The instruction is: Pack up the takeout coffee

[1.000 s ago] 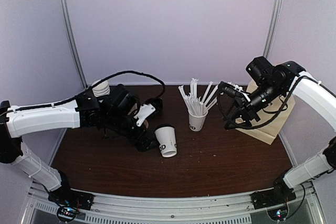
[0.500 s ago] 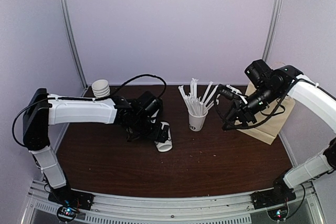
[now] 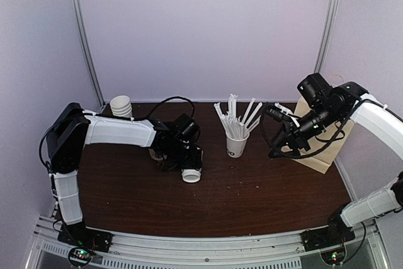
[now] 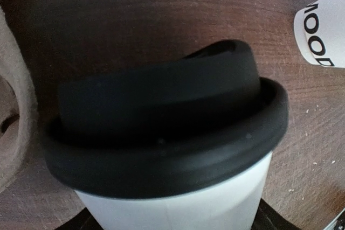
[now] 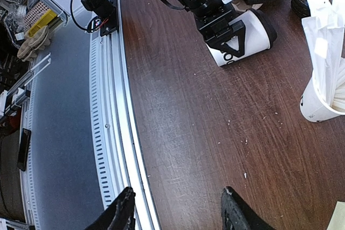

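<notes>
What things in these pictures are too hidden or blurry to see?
- Left wrist view: the takeout coffee fills the frame and hides the fingers of the left gripper, so its grip is unclear.
- Left wrist view: lettering on the straw cup is cut off by the edge.
- Top view: the left gripper covers the takeout coffee's lid.

- Black letters "OOD", running sideways and cut off at the frame edge, are seen on a white cup [image 4: 323,30].
- On the coffee cup [image 5: 253,33] only an "O" can be read.

Black-lidded takeout coffee [image 4: 161,133] close up, lettered white cup [image 4: 323,30] beyond.
</notes>
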You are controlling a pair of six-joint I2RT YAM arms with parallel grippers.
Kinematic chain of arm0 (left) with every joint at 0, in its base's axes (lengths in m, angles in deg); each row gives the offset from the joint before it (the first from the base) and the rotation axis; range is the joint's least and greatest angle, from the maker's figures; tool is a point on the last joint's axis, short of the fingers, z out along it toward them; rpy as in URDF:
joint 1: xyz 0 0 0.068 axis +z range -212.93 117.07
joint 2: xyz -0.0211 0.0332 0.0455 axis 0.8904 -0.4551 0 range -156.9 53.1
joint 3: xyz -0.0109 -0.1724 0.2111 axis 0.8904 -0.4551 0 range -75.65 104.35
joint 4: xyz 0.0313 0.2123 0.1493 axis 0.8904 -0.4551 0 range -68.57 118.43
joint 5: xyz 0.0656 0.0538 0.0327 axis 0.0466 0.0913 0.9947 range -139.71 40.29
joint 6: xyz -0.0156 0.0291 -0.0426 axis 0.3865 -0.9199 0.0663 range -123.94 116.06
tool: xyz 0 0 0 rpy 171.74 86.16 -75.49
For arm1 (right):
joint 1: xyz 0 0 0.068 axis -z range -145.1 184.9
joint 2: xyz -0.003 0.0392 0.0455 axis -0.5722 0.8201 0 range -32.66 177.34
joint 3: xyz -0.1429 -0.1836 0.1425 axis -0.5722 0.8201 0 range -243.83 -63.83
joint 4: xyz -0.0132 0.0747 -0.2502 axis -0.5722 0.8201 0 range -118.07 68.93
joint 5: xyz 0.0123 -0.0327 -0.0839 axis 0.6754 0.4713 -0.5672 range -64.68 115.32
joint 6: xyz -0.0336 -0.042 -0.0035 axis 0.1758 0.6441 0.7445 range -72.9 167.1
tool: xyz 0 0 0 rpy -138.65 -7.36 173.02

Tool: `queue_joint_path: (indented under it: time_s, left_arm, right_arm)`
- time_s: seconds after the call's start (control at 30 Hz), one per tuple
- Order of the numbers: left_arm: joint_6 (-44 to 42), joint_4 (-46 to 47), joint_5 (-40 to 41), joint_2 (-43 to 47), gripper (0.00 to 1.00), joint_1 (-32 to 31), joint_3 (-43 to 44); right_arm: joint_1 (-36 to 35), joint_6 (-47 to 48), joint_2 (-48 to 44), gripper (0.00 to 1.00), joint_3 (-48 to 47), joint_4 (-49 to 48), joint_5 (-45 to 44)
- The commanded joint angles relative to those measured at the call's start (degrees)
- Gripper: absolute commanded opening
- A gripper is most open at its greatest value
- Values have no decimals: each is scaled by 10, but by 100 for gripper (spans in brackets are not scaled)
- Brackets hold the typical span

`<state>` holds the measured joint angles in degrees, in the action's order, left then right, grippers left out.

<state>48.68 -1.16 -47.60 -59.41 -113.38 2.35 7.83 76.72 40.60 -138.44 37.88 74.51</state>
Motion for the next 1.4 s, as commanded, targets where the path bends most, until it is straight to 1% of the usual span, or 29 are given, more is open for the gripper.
queue_joint_path:
  time_s: [0.0,0.1,0.2,0.3,0.37,0.43,0.5,0.63,0.73,0.77,0.83,0.93,1.03,1.07,1.27,1.37]
  left_arm:
    - [-9,26,-20,12,75,-1,6]
    - [-37,39,-30,51,74,-2,-22]
    - [-98,92,-54,128,73,-5,-95]
    - [-209,159,-79,209,73,-12,-178]
    - [-277,219,-119,263,74,-16,-244]
    - [-333,279,-157,313,74,-21,-303]
    - [-371,336,-180,353,75,-24,-350]
    - [-417,420,-194,408,77,-29,-415]
    - [-433,450,-202,426,77,-38,-434]
    - [-438,453,-203,429,77,-41,-436]
    - [-450,453,-204,431,77,-52,-435]
    - [-475,443,-197,431,78,-73,-428]
    - [-483,434,-199,428,79,-83,-418]
    - [-483,434,-203,427,79,-84,-415]
    - [-484,432,-210,424,79,-94,-405]
    - [-486,433,-215,425,79,-99,-400]
  right_arm:
    - [3,-5,-4,54,1,-9,-3]
    - [3,-5,4,54,-8,-6,3]
    - [2,-7,18,54,-26,-4,11]
    - [-1,-11,45,54,-59,7,28]
    - [-9,-13,67,54,-89,14,39]
    - [-29,-15,90,54,-124,21,38]
    - [-50,-20,113,56,-152,21,35]
    - [-99,-54,147,59,-184,-16,24]
    - [-129,-76,191,66,-216,-13,38]
    - [-138,-83,205,71,-226,-11,44]
    - [-152,-101,228,75,-241,-16,50]
    - [-167,-124,259,87,-263,-22,51]
    - [-186,-126,285,98,-286,-12,56]
    - [-192,-125,290,100,-289,-12,57]
    - [-217,-129,301,100,-288,-19,53]
    - [-219,-142,308,97,-283,-30,53]
